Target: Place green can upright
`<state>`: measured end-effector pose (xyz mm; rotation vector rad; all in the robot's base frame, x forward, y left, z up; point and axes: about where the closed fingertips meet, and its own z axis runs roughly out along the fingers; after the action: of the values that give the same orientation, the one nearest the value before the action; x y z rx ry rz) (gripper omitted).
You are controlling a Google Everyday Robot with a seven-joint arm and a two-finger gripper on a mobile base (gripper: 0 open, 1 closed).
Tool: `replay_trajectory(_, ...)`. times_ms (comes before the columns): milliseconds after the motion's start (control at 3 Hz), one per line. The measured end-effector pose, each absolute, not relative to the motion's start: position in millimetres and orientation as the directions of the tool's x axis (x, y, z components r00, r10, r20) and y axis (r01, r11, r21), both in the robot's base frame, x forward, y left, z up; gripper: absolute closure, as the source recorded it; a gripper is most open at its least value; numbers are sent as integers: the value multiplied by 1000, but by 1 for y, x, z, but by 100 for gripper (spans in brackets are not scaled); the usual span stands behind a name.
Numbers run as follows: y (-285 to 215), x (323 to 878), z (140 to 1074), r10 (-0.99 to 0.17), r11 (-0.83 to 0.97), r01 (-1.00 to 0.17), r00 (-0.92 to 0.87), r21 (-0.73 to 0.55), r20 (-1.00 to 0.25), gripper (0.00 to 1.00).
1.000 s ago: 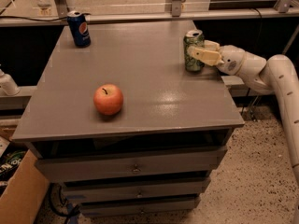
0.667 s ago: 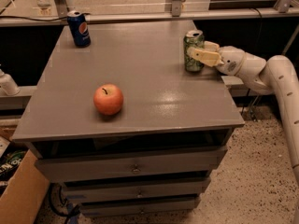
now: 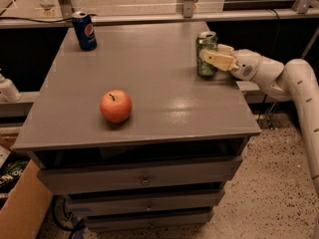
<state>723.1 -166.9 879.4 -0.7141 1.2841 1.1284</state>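
Note:
The green can (image 3: 206, 67) stands upright on the grey cabinet top (image 3: 159, 83), near its right edge toward the back. My gripper (image 3: 210, 55) reaches in from the right at the can's mid height. One pale finger (image 3: 217, 60) lies across the can's front and the other shows behind it, and the fingers are opening around the can. The can's base rests on the top. The white arm (image 3: 279, 76) runs off to the right.
A red apple (image 3: 115, 105) sits at the front left of the top. A blue Pepsi can (image 3: 84, 31) stands upright at the back left corner. Drawers are below the top. A cardboard box (image 3: 20, 203) is on the floor at the left.

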Motion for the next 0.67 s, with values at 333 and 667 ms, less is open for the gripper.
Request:
replay_trajectory(333,-167,723,879,244,336,-926,-88,169,-966,11)
replay_trajectory(667,-184,715,874,260,377,-909,-81,178,-962,0)
